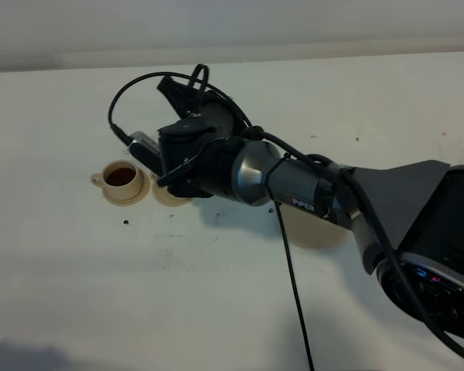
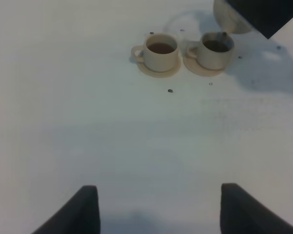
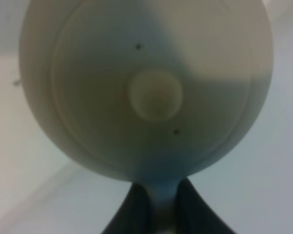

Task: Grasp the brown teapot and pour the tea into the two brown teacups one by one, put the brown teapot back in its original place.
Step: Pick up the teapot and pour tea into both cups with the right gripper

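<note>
Right gripper (image 3: 156, 207) clenched on loop handle of squat pale tan ceramic teapot (image 3: 146, 87), tipped over right-hand small tan cup (image 2: 216, 50) to pour (left cup (image 2: 161, 52) already dark-filled). Left gripper (image 2: 158, 207) released, idle.

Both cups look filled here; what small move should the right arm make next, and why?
Probably tip the teapot back upright. Its spout hangs over the second cup, which already holds tea like the first cup, and the right tool is shut on the handle.
</note>
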Robot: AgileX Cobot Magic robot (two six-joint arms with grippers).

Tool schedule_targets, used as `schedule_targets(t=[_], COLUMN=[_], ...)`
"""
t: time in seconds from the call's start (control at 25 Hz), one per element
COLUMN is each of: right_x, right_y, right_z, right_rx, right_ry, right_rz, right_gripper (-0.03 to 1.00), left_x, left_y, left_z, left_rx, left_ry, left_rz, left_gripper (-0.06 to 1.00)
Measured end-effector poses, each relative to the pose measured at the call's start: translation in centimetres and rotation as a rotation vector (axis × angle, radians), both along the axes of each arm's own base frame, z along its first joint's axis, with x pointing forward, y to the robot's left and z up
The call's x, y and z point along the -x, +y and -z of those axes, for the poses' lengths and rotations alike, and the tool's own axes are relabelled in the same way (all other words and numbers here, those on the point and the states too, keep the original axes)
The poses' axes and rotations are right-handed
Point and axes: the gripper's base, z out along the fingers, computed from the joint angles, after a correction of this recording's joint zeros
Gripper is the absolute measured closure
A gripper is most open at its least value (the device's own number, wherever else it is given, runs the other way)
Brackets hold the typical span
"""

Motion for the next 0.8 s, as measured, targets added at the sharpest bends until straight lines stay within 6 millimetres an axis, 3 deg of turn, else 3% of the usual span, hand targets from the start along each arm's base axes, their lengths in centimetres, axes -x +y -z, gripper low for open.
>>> schedule_targets(t=[0.48, 0.8], right_x=[-0.2, 1.0], right_y=[-1.1, -2.2], right_z=[0.6, 0.7], right_rx=[-0.115, -0.244], right_ry=[0.049, 0.139], right_rz=[0.166, 0.422], right_gripper=[0.88, 0.88], left_x=[0.0, 0.0], left_y=[0.0, 0.0], left_z=[0.0, 0.0], left_rx=[0.0, 0.0], left_ry=[0.0, 0.0], left_rz=[0.0, 0.0], left_gripper=[0.43, 0.43])
